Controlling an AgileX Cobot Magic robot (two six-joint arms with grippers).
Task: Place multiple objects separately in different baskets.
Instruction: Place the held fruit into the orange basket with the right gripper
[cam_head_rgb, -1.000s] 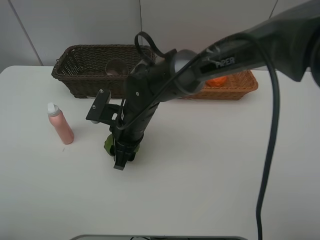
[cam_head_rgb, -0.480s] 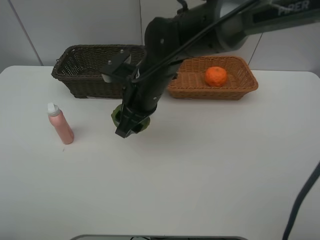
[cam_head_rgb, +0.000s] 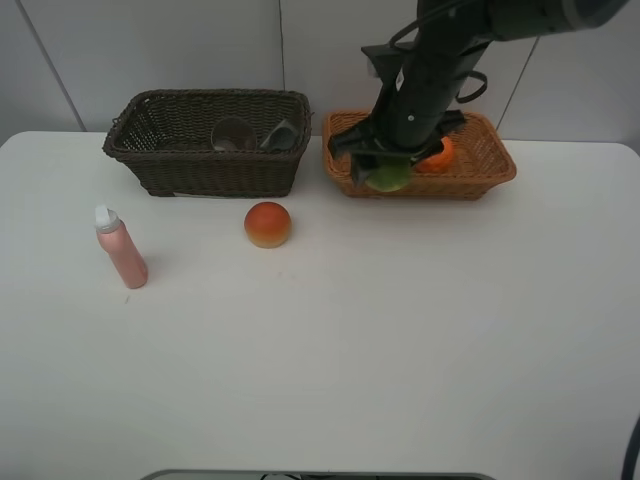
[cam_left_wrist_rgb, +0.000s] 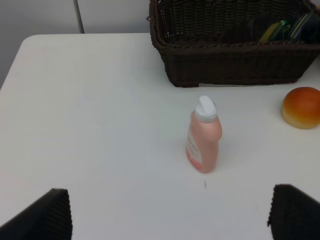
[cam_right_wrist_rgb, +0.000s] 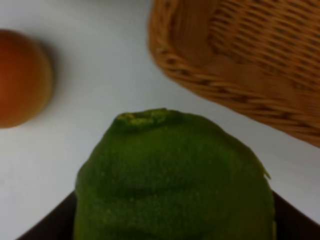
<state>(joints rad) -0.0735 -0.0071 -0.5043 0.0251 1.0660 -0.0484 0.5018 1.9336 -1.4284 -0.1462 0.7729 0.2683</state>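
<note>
Right hand (cam_head_rgb: 385, 168) grasped green fruit (cam_head_rgb: 391, 178); tan basket (cam_head_rgb: 492, 162) lay just beside. Left hand (cam_left_wrist_rgb: 170, 215) stood released, pink bottle (cam_left_wrist_rgb: 203, 136) ahead.

surface: white table (cam_head_rgb: 400, 330) | at the back: dark brown basket (cam_head_rgb: 215, 172), tan basket (cam_head_rgb: 480, 182) side by side | out front: pink bottle (cam_head_rgb: 122, 250) upright, red-orange fruit (cam_head_rgb: 267, 223) loose
</note>
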